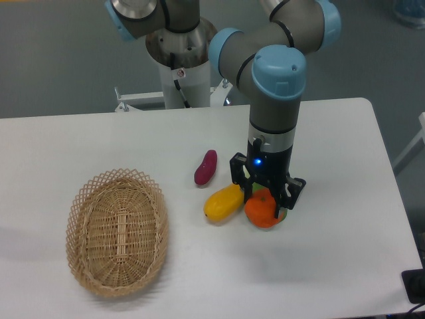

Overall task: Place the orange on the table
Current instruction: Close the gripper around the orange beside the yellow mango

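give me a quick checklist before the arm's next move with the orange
1. Pincer around the orange: ok, fingers straddle it.
2. Orange resting on the table: cannot tell, contact is hidden.
3. Clearance from the yellow fruit: not ok, it sits right beside the orange.
4. Green fruit behind the orange: not ok, crowded under the pincer.
5. Purple fruit clear of the pincer: ok.
6. Basket clear: ok, far off and empty.
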Controlling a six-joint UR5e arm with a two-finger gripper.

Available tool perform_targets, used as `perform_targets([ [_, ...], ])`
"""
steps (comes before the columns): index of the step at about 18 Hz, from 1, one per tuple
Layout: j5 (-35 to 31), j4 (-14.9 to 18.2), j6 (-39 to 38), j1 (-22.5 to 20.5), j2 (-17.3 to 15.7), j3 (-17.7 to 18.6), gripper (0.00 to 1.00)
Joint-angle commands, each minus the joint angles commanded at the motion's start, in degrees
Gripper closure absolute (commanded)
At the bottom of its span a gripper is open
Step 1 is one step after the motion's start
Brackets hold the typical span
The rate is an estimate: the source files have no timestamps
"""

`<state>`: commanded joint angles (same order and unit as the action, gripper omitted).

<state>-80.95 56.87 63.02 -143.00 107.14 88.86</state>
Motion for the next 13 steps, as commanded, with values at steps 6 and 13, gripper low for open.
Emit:
perform_targets([
  [6, 0.09, 0.09, -0.09, -0.17, 0.00, -0.09, 0.33],
  [13, 0.00, 0.00, -0.70, -0.09, 0.18, -0.18, 0.33],
])
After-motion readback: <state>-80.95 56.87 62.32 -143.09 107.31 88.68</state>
